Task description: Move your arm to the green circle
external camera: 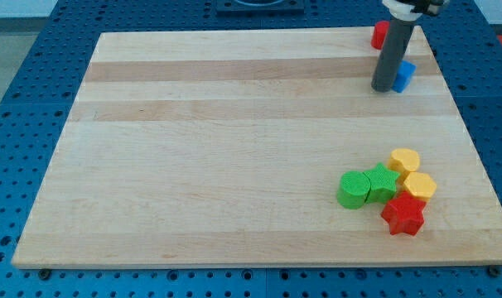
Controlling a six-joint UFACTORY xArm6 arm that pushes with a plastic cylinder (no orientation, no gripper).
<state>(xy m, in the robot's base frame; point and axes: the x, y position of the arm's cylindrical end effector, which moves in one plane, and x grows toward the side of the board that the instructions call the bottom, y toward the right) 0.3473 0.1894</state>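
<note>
- My tip (pixel 384 88) rests on the wooden board (pixel 234 149) near the view's top right corner, just beside a blue block (pixel 405 74) and below a red block (pixel 379 34).
- The green circle (pixel 352 189) lies in the lower right part of the board, well apart from my tip, at the left end of a tight cluster.
- It touches a green star (pixel 383 182); further right are a yellow block with a rounded top (pixel 405 159), a yellow hexagon (pixel 420 185) and a red star (pixel 403 215).
- To do this step well, I judge the tip should travel down and slightly to the view's left, and come to the circle from its free left or top side.
- A straight path toward the cluster's middle risks to push the yellow blocks or the green star.
- There is no claw on this arm, only a rod, so nothing is spread or pinched.
- The rod hides part of the blue block, and the red block near the corner is a cylinder.
- The arm's upper part is cut off by the view's top.
</note>
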